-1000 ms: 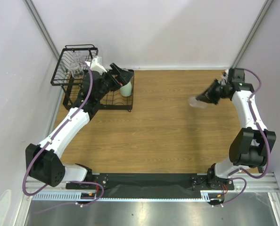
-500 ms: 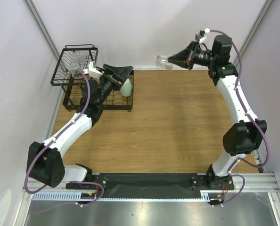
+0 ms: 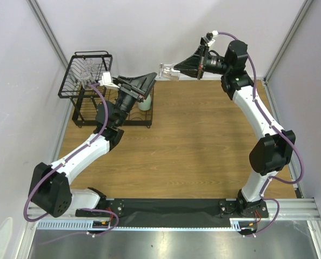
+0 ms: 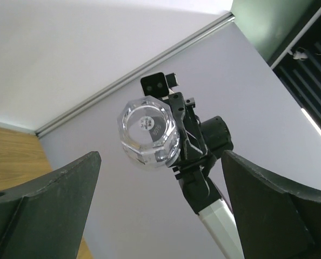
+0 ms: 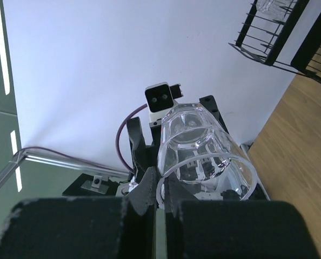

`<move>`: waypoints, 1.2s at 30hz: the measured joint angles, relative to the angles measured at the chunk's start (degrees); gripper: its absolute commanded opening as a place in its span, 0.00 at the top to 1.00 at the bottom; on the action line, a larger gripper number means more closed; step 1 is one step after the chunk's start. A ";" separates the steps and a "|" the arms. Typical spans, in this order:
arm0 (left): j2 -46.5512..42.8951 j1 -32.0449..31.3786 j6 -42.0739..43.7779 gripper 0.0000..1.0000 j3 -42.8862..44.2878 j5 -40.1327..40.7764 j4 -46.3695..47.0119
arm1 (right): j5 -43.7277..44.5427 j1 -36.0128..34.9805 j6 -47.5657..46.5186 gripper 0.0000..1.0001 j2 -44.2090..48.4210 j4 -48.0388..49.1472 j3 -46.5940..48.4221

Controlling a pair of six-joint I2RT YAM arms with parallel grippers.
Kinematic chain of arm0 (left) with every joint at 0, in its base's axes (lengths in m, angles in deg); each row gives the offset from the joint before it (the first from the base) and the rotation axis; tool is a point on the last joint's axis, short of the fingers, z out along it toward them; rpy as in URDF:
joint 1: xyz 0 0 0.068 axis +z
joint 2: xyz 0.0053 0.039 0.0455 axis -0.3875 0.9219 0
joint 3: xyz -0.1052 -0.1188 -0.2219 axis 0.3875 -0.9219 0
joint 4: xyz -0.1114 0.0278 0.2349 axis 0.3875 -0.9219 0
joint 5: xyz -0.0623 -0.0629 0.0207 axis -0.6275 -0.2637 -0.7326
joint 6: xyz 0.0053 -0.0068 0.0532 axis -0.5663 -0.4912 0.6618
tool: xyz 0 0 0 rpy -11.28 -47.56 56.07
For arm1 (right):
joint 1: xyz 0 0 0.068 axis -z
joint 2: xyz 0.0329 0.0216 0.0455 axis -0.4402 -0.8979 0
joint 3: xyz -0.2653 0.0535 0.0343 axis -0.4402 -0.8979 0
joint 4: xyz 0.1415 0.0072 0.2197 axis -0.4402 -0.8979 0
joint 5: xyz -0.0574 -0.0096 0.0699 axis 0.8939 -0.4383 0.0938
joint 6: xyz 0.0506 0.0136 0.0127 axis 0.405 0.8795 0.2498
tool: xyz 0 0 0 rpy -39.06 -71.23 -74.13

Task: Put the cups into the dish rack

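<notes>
My right gripper (image 3: 176, 69) is shut on the rim of a clear glass cup (image 3: 167, 71), held in the air near the back wall with its base toward the left arm. In the right wrist view the fingers (image 5: 149, 186) pinch the cup's wall (image 5: 204, 156). My left gripper (image 3: 148, 83) is open and empty, raised above the rack's low tray and facing that cup (image 4: 149, 132) from a short distance. The pale mint-green tumbler (image 3: 144, 102) stands in the black dish rack's low tray (image 3: 129, 116), partly hidden by my left gripper. Another clear cup (image 3: 87, 73) sits in the raised basket (image 3: 68, 81).
The rack stands at the table's back left corner, against the left wall. The back wall is close behind the held cup. The rack's basket also shows at the top right of the right wrist view (image 5: 274, 32). Bare wooden tabletop (image 3: 193, 140) lies between the arms.
My right arm has swung up from the table's right side and leftward along the back wall, carrying the clear cup. My left gripper has risen higher and turned toward that cup.
</notes>
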 measured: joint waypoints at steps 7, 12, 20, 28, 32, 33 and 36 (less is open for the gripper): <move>0.04 -1.55 -0.26 0.01 -0.31 0.42 3.87 | 0.00 -2.05 0.37 1.00 0.00 0.63 0.00; 0.17 -1.99 -0.09 0.01 -0.31 0.70 3.93 | -0.02 -3.63 0.35 1.00 0.00 0.66 0.00; 0.22 -2.36 0.50 0.13 -0.24 1.36 3.67 | -0.22 -4.76 0.22 1.00 0.00 0.63 0.00; 0.44 -2.51 0.76 0.29 -0.13 2.67 2.73 | -0.61 -5.07 0.79 1.00 0.00 2.25 -0.15; 0.44 -2.58 0.76 0.17 -0.13 2.93 2.84 | -1.01 -5.22 1.42 1.00 0.02 2.99 -0.76; 0.44 -2.60 0.81 0.16 -0.13 2.97 2.84 | -1.03 -5.31 1.44 1.00 0.02 3.08 -0.85; 0.42 -2.62 0.76 0.13 -0.13 3.06 2.78 | -1.42 -5.53 2.03 1.00 0.00 3.23 -1.20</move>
